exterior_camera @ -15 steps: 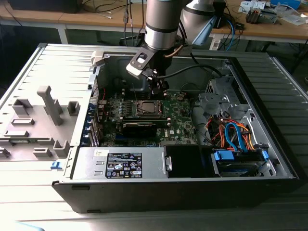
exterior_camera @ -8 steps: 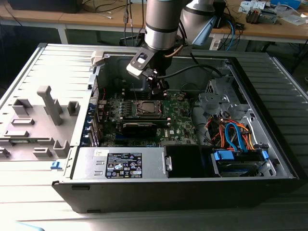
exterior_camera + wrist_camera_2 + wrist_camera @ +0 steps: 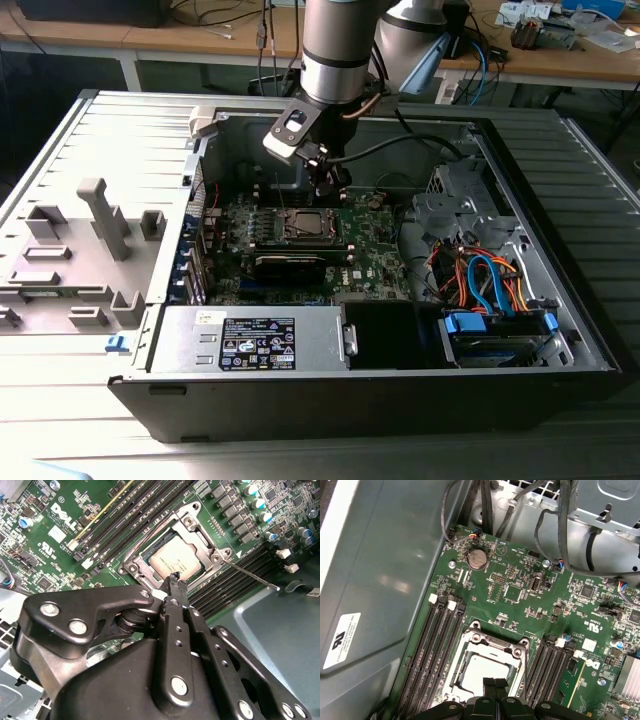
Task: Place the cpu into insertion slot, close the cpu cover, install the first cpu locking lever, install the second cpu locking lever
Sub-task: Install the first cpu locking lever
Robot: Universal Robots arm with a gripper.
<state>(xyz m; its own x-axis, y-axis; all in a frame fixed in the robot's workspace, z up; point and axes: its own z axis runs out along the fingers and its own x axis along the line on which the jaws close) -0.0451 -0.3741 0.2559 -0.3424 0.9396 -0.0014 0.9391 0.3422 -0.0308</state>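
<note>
The claw [image 3: 175,580] hangs clenched and, we judge, empty, its tips just at the edge of the cover [image 3: 197,530], which lies flat over the chip [image 3: 175,560] seated in its socket on the green board [image 3: 47,555]. We reckon the thin lever [image 3: 252,576] beside the socket is stiff, springy and slippery, best pressed near its free end. The chip underneath is fragile.

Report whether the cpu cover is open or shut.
Shut: the cpu cover lies flat, framing the cpu and its silver top in both wrist views.
</note>
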